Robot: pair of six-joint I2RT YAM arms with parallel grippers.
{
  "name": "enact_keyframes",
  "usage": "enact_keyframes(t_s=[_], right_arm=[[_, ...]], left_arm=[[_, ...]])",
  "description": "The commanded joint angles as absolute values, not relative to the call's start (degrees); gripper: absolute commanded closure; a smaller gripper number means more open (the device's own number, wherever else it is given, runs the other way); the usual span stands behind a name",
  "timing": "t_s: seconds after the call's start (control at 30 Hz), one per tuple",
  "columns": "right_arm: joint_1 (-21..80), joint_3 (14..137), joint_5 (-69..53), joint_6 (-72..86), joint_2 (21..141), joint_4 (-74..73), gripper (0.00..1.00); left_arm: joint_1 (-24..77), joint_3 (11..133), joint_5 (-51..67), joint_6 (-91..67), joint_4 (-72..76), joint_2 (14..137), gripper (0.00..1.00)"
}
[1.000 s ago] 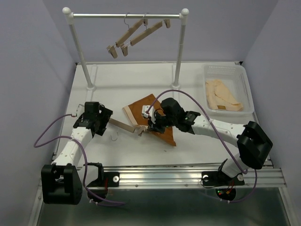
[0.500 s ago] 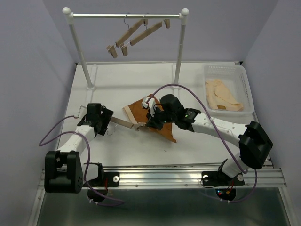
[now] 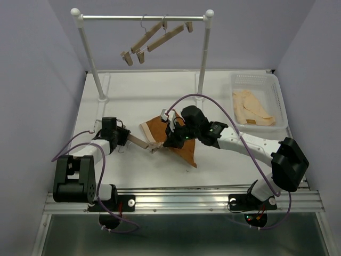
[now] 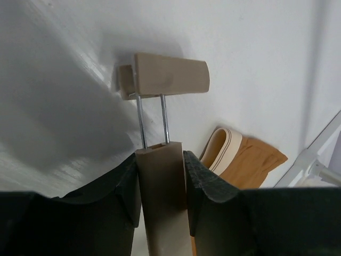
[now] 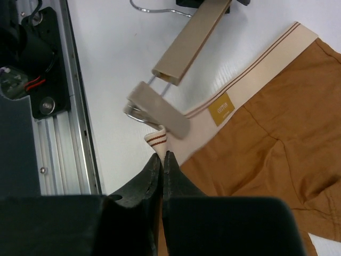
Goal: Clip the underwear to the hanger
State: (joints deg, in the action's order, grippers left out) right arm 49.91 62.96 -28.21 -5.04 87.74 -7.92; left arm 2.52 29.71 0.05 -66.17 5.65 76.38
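Observation:
The hanger (image 3: pixel 141 142) slants up to the right off the table left of centre, a light-wood bar with a clip at each end. My left gripper (image 3: pixel 119 137) is closing on the hanger's bar (image 4: pixel 160 181), just behind its end clip (image 4: pixel 170 74). The rust-brown underwear (image 3: pixel 178 133) lies beside the other end clip (image 5: pixel 157 109), tan waistband (image 5: pixel 250 74) toward the bar (image 5: pixel 192 42). My right gripper (image 5: pixel 162 156) is shut on the waistband's corner right under that clip. In the top view the right gripper (image 3: pixel 167 141) sits at the hanger's right end.
A white clothes rack (image 3: pixel 143 17) stands at the back with two more wooden hangers (image 3: pixel 152 38) on its rail. A white basket (image 3: pixel 277 98) holding pale garments (image 3: pixel 250 106) is at the right. A metal rail (image 3: pixel 213 200) runs along the near edge.
My left gripper slid up to the hanger's left end and is closing on the bar. The right gripper, still pinching the waistband, shifted slightly, dragging the underwear with it.

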Motion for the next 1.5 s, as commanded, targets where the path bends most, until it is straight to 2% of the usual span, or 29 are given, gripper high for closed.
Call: enact_keyframes(t_s=[0.0,0.03,0.1,0.2,0.23,0.33,0.4,0.43,0.5,0.53,0.67,0.83,1.0,1.07,1.2,1.3,1.47], right_arm=[[49.7,64.4,-32.3,-3.8,86.1,-7.8,0.99],[49.7,64.2,-32.8,-4.0,86.1,-7.9,0.98],[49.7,64.1,-32.6,-4.5,85.9,-8.1,0.96],[49.7,64.1,-31.5,-6.0,85.9,-9.3,0.76],[49.7,64.3,-30.7,-6.8,86.0,-9.8,0.62],[49.7,65.1,-28.7,-8.3,86.4,-10.5,0.54],[49.7,65.2,-29.3,-9.4,86.6,-10.5,0.34],[49.7,65.2,-29.9,-10.1,86.5,-10.6,0.19],[49.7,65.4,-30.8,-12.6,86.3,-10.6,0.04],[49.7,65.7,-30.8,-13.7,86.2,-10.6,0.0],[49.7,67.8,-28.5,-16.8,87.2,-8.7,0.0],[49.7,71.5,-27.2,-8.2,91.7,-1.0,0.0],[49.7,84.3,-29.4,-0.5,101.1,2.2,0.0],[49.7,88.3,-24.0,4.4,105.1,1.8,0.0],[49.7,81.2,-20.6,9.4,103.6,5.6,0.0],[49.7,78.8,-20.9,8.8,102.4,0.9,0.0],[49.7,73.3,-26.4,12.9,101.6,0.2,0.0]], left_arm=[[2.4,31.6,2.3,-65.2,8.7,77.5,0.65],[2.4,32.1,2.5,-64.9,8.7,77.6,0.78],[2.5,32.3,2.6,-64.3,8.7,77.4,0.86],[2.5,32.8,2.5,-63.2,8.3,76.6,0.9],[2.7,33.0,2.4,-62.6,7.7,76.5,0.98],[3.0,34.0,1.8,-61.1,6.9,75.7,1.0],[3.2,35.1,2.0,-59.1,6.6,75.4,1.0],[3.3,35.8,2.0,-57.8,6.5,75.5,1.0],[3.3,36.5,2.4,-56.3,6.6,75.5,1.0],[3.5,36.7,2.6,-55.7,6.6,75.5,1.0],[4.3,37.0,4.1,-53.8,7.7,74.6,1.0],[6.1,36.1,4.0,-54.7,8.4,73.0,1.0],[8.3,35.5,2.6,-55.9,8.4,72.2,1.0],[9.3,35.6,2.4,-56.1,8.9,72.1,1.0],[11.2,36.1,1.7,-55.9,9.3,71.9,1.0],[12.4,36.7,0.6,-55.5,8.7,72.2,1.0],[13.1,35.6,0.6,-56.8,10.0,72.6,1.0]])
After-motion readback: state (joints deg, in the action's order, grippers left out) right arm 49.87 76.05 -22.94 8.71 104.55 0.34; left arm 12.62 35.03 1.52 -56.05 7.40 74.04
